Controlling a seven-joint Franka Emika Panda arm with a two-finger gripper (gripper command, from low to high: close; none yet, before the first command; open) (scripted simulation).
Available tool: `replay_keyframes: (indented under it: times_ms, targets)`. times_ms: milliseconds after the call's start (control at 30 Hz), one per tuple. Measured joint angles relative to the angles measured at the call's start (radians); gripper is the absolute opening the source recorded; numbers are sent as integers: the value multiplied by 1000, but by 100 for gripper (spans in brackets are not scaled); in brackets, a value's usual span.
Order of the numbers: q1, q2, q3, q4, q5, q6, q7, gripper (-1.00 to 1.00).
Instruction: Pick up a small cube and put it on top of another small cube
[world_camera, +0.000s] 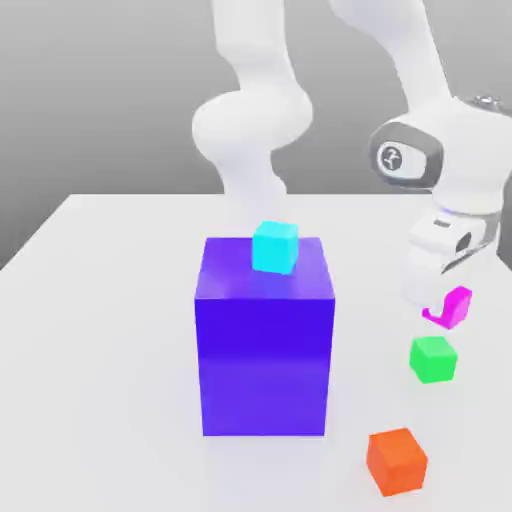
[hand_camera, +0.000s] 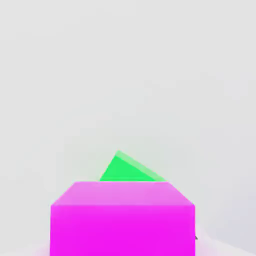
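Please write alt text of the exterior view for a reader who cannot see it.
A white robot arm's gripper holds a magenta cube in the air just above a green cube on a white table. Nearby stand an orange cube and a big blue block bearing a cyan cube.

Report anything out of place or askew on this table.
Nothing is spilled or damaged. The pink cube hangs tilted in the tool above the green cube, off the table. The cyan cube sits atop the blue block.

Magenta small cube (world_camera: 452, 308), green another small cube (world_camera: 433, 359), blue-violet block (world_camera: 265, 345), cyan cube (world_camera: 275, 247), orange cube (world_camera: 397, 461).
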Motion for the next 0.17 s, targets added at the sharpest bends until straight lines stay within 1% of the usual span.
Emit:
replay_keyframes:
  times_ms: [33, 67, 167]
  targets:
    - [-1, 35, 3, 1, 8, 34, -5, -100]
    - [-4, 69, 8, 3, 16, 66, -10, 100]
    - [-4, 69, 8, 3, 16, 66, -10, 100]
